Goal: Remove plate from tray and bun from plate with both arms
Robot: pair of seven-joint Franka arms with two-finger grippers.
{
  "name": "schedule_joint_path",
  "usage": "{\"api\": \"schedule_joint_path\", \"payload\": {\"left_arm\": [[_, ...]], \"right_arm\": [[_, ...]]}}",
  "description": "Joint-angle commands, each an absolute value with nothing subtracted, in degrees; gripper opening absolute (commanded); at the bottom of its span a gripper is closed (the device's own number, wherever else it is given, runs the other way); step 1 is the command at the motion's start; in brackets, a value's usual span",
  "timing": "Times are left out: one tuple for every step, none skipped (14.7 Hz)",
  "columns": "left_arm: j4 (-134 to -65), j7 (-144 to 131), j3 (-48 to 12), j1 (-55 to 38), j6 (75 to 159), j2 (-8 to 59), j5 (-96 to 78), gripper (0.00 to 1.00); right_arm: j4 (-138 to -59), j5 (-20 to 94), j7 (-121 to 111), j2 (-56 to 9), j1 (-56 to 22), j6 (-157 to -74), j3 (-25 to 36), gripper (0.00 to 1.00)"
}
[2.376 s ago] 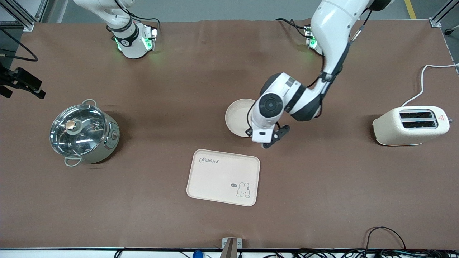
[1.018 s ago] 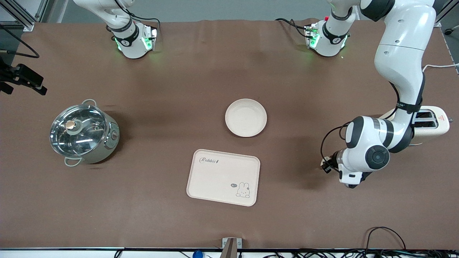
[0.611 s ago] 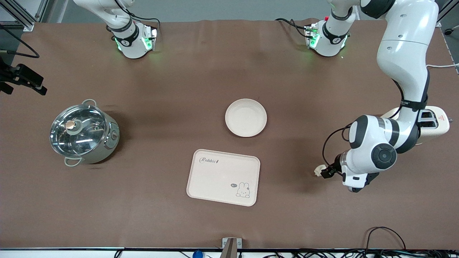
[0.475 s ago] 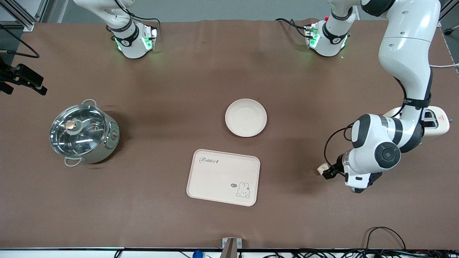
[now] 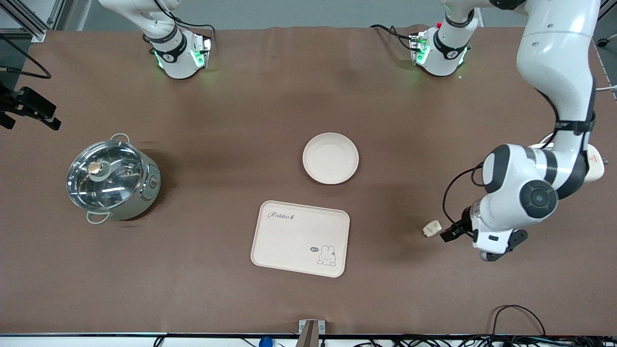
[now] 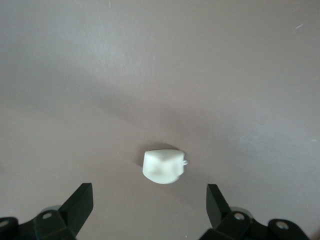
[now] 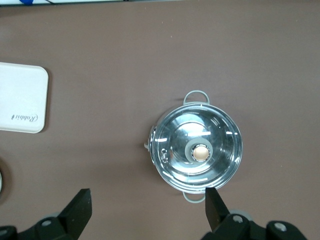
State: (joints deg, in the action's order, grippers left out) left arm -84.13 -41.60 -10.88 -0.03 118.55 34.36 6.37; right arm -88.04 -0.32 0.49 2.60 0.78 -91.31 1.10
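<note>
Bun [image 5: 432, 228] now lies bare on the brown desk [image 5: 241, 96] toward the left arm's end, well apart from the plate [image 5: 330, 158] and the tray [image 5: 300, 238], and nothing is gripping it. A second ago it was held at the left tool [image 5: 448, 236] as that arm carried it away from the plate; since then the fingers have spread and the arm has drawn back a little, so the bun shows just beside the dark fingertips, free of them. The left wrist view confirms it: the pale lump [image 6: 163, 166] rests on the desk between the two wide-set fingers [image 6: 76, 205], touching neither. The plate sits empty on the desk, farther from the front camera than the tray and clear of its rim, and the tray carries nothing either. Judged from this layout, both removals look done: plate off tray, bun off plate. What seems left is for the left arm to lift away without nudging the small, light bun, which could roll if clipped. The right tool [image 7: 145, 210] is released too, held high over the lidded steel pot [image 5: 112, 178] at the right arm's end of the desk, where that arm waits. A cream toaster [image 5: 595, 166] is mostly hidden by the left arm.
</note>
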Motion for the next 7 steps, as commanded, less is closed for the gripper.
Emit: {"api": "schedule_joint_path", "payload": {"left_arm": [[-84.02, -37.81, -11.07, 2.19, 112.44, 27.53, 7.56, 1.00], [-84.02, -34.83, -11.07, 2.37, 109.98, 25.77, 7.56, 1.00], [-84.02, -31.41, -10.90, 2.72, 108.39, 23.84, 7.47, 1.00], [-84.11, -28.07, -10.90, 3.07, 106.37, 21.82, 6.69, 1.00], [-84.02, -25.86, -11.25, 3.95, 103.56, 19.71, 6.59, 1.00], [-84.02, -24.10, -11.60, 4.48, 101.10, 17.16, 6.59, 1.00], [-84.02, -22.25, -11.51, 4.66, 99.33, 14.88, 5.81, 1.00]], "right_arm": [[-88.51, -1.58, 1.05, 3.52, 0.88, -91.93, 0.88, 1.00], [-88.51, -1.58, 0.97, 3.52, 0.97, -91.76, 0.88, 1.00], [-88.59, -1.58, 1.05, 3.52, 0.97, -91.50, 0.97, 1.00], [-88.59, -1.58, 0.88, 3.52, 1.05, -91.32, 0.97, 1.00], [-88.59, -1.58, 0.79, 3.52, 0.97, -91.23, 0.97, 1.00], [-88.51, -1.58, 0.79, 3.52, 0.88, -91.23, 0.88, 1.00], [-88.51, -1.58, 0.88, 3.52, 0.79, -91.23, 0.88, 1.00]]}}
